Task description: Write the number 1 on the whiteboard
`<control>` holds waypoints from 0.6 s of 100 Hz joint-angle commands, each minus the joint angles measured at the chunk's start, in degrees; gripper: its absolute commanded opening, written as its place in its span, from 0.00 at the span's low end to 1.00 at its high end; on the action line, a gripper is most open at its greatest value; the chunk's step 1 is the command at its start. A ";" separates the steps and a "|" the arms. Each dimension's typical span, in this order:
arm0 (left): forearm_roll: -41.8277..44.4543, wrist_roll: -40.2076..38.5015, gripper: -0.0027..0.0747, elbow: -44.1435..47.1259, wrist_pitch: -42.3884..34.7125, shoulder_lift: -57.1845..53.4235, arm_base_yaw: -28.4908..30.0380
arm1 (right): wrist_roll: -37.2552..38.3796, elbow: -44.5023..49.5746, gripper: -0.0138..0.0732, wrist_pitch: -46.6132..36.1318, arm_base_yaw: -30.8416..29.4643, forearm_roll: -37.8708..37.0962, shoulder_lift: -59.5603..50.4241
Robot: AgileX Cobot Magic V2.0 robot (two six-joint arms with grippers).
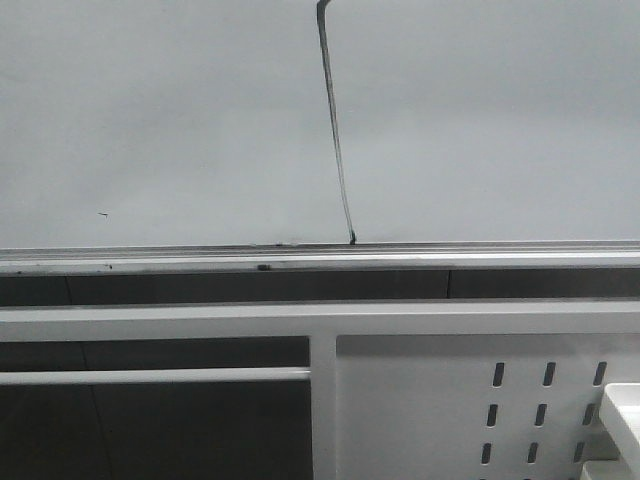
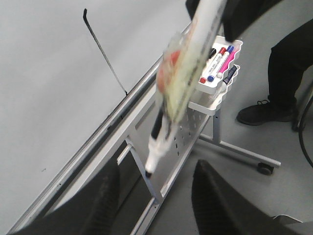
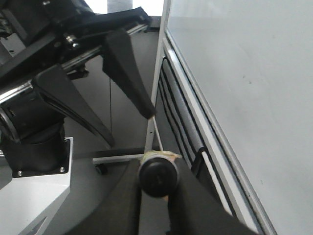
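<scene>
Number 1 (image 1: 336,130) drawn on whiteboard (image 1: 150,120), reaching rail (image 1: 200,262).

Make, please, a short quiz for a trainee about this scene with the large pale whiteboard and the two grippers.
1. True or false: the left gripper is shut on the white, tape-wrapped marker pen.
2. In the front view, the thin black marker stroke on the large pale grey-white whiteboard has its small hook at: A) top, B) middle, C) bottom.
3. Fill the gap: the spare coloured markers lie in a white ____.
Key: 1 false; 2 A; 3 tray.
</scene>
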 commanded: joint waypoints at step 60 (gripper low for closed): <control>-2.28 1.16 0.35 -4.00 -3.72 9.17 0.01 | -0.49 -5.31 0.08 3.54 0.09 1.56 2.17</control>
